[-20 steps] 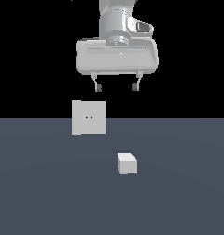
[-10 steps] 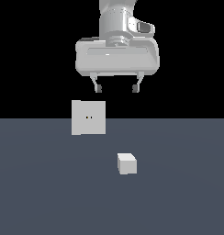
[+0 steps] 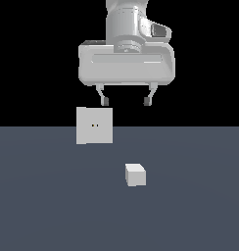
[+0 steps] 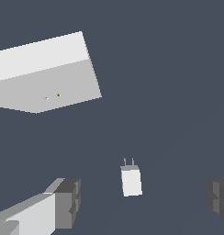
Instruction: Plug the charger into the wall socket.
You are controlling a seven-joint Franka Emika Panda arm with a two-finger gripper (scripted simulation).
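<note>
White charger [image 3: 135, 175] on floor, below open hand [image 3: 126, 101]

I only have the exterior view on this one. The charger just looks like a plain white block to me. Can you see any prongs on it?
Observer: Yes. In the wrist view the charger shows two thin prongs at one end, pointing roughly toward the wall socket.
Operator: Is the claw lined up over it?
Observer: Roughly. The wrist view has the charger between the two fingers, nearer one of them than the other, with the claw open and empty.
Operator: Is the socket just a thin plate?
Observer: No. The wrist view shows a broad upper face behind the holed front, so it is a thick block.
</note>
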